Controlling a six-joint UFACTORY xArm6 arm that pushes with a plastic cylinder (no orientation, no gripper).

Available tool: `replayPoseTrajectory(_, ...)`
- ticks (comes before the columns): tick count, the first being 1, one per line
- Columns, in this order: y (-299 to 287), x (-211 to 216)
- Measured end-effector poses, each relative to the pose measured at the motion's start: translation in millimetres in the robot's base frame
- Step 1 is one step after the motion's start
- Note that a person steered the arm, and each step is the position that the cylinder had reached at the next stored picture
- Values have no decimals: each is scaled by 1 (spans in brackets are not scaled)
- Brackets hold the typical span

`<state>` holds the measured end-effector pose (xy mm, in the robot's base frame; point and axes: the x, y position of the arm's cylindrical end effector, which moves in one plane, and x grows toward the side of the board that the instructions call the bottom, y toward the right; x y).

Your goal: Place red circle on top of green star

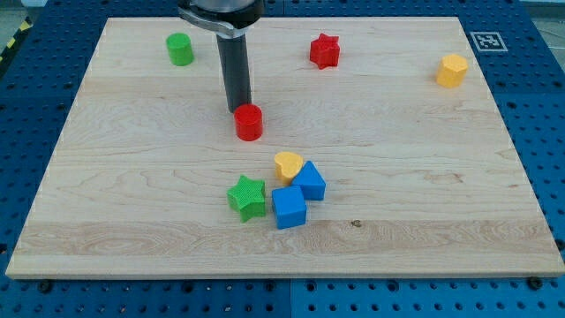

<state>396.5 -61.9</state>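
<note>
You're looking at a lab or robotics test bench, not a home. Pale wooden board (371,132) sits on a blue perforated metal table (538,106) with a regular hole grid. A black-and-white fiducial marker (485,41) is stuck on the table just outside the board's top-right corner. Yellow-black hazard tape (12,44) shows at the view's top left. Small coloured plastic blocks lie scattered on the board.

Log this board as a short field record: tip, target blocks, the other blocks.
tip: just above the red circle in the view, at its top-left edge
green star: below the red circle, apart from it
cluster right of star: yellow heart, blue cube, second blue block
top edge: green cylinder, red star
top right: yellow hexagon
</note>
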Motion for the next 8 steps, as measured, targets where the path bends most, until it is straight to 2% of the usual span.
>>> replayPoseTrajectory(1, 50, 4)
replayPoseTrajectory(2, 59, 16)
replayPoseTrajectory(4, 6, 2)
replayPoseTrajectory(5, -12, 27)
replayPoseTrajectory(6, -1, 44)
replayPoseTrajectory(7, 37, 30)
replayPoseTrajectory(8, 62, 41)
